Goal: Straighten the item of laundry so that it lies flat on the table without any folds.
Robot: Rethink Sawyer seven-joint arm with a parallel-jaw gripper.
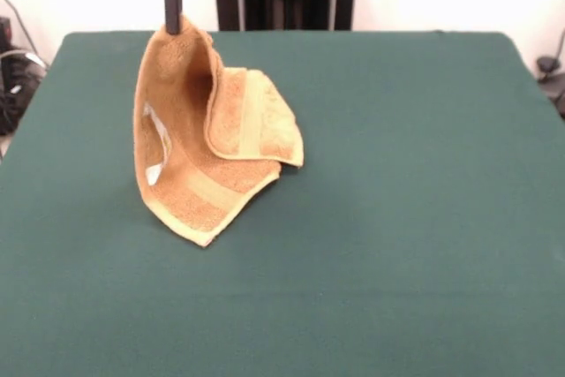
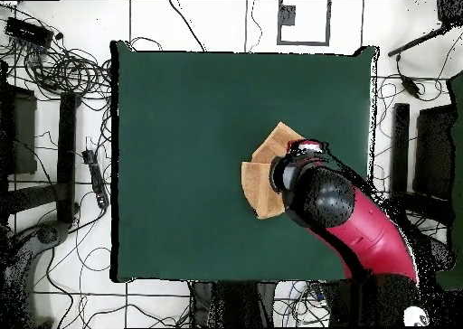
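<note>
Towel point(image 1: 199, 143) hangs from gripper point(image 1: 172, 26), lower edge on table point(image 1: 397, 218).

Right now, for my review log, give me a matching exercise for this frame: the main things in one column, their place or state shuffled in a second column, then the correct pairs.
Column A
1. gripper
2. towel
3. table
4. white tag

Column B
a. covered in dark green cloth, mostly bare
b. coming down from the top edge, pinching a top corner of cloth
c. hanging from one corner, lower part folded on the surface
d. showing on the inner side of the hanging cloth, near its left edge in the front view

Pairs: 1-b, 2-c, 3-a, 4-d
</note>
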